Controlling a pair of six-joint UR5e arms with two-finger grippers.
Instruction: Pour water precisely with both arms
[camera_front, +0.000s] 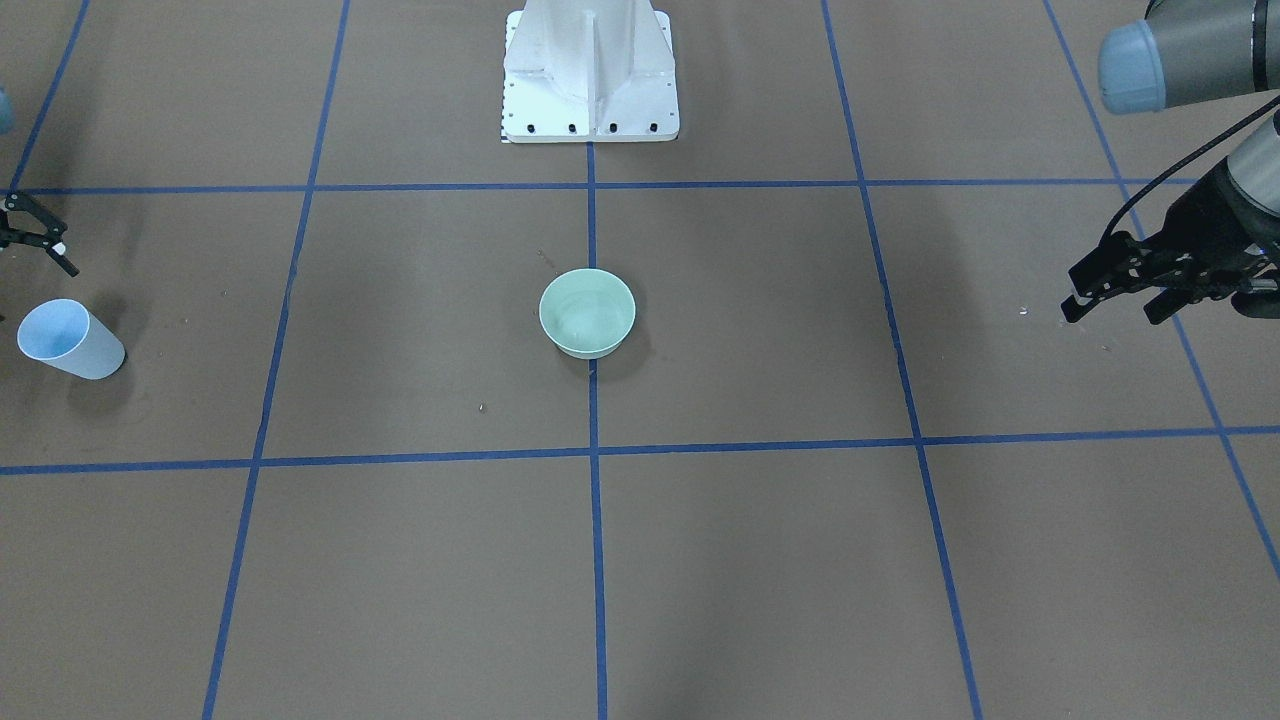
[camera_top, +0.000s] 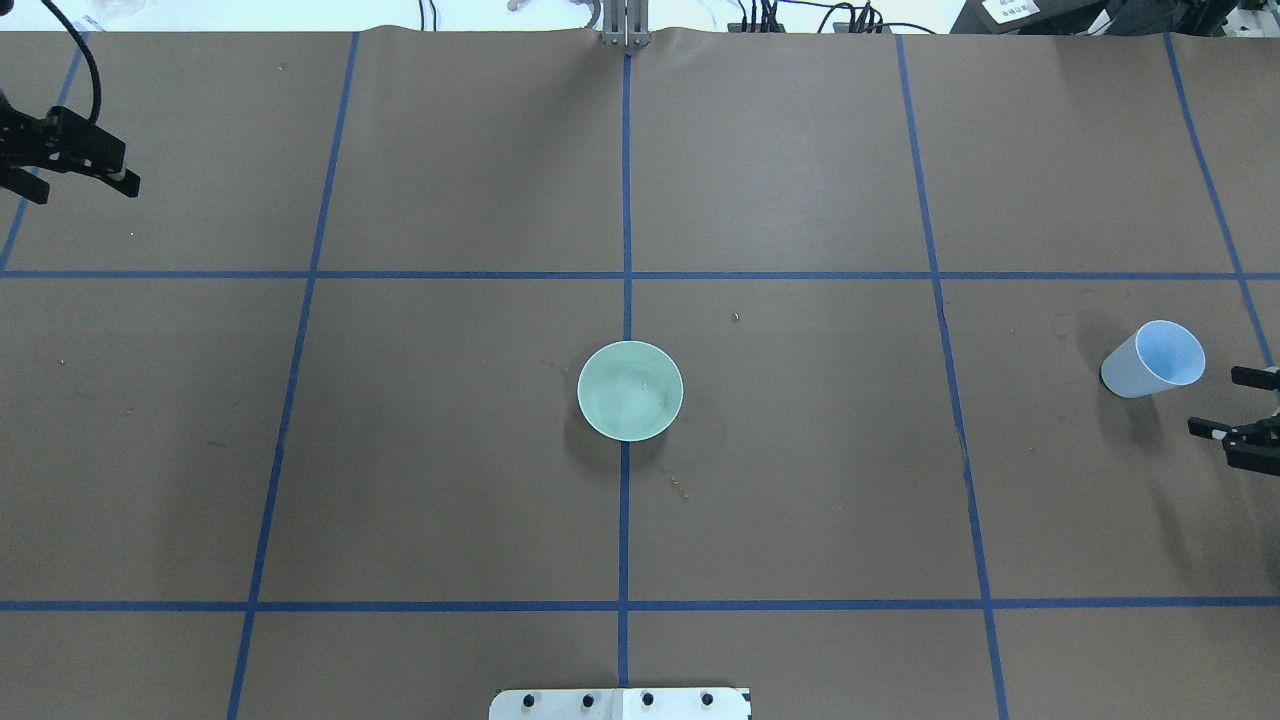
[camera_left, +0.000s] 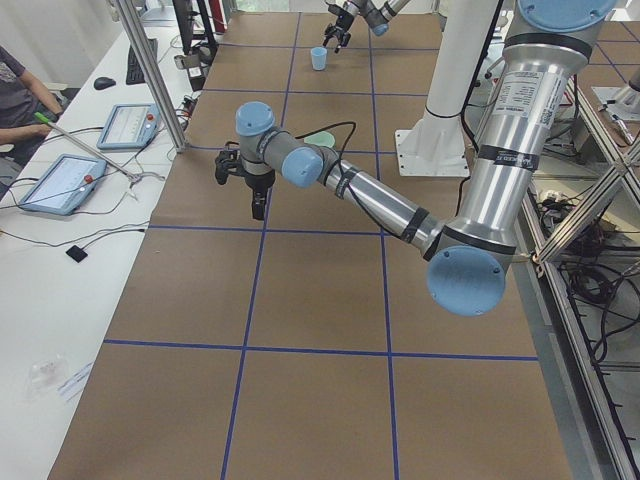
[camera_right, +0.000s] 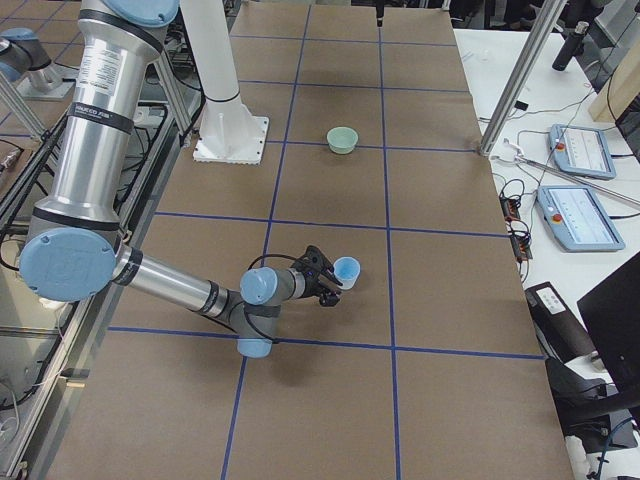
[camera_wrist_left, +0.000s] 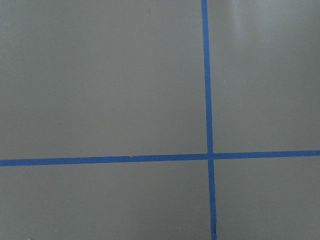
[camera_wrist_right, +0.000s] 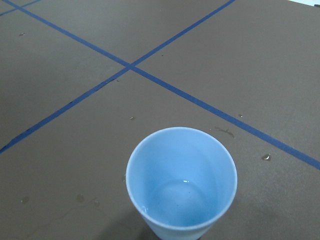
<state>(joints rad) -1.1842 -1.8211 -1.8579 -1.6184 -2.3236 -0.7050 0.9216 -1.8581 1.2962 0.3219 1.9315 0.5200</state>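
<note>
your water (camera_wrist_right: 175, 202) sits as a shallow pool in the bottom of the blue cup (camera_wrist_right: 181, 182), showing only as a pale glint. the cup stands upright on the bench (camera_top: 450, 450) out at the robot's right end, well apart from the green bowl (camera_top: 630, 390) at the middle, on a tape line between two crossings.

the right pincer (camera_top: 1215, 400) hangs just beside the cup with its jaws spread and nothing between them, not touching it. the left pincer (camera_front: 1115, 308) is far off over the other end, also spread and empty; its wrist camera sees only bare bench and tape.

judge the cup as light and thin-walled, so it will likely flex or tip under a hard squeeze. take it across the side wall around mid-height, with gentle pressure, and keep it level while carrying. with so little water in it, it will shift easily if nudged, and the wall may be slick: there are droplets (camera_wrist_right: 265, 157) on the bench around it.

the bowl looks stiffer and sits low and steady. faint glints inside it suggest a thin film of water, though you can't be sure from these views.
</note>
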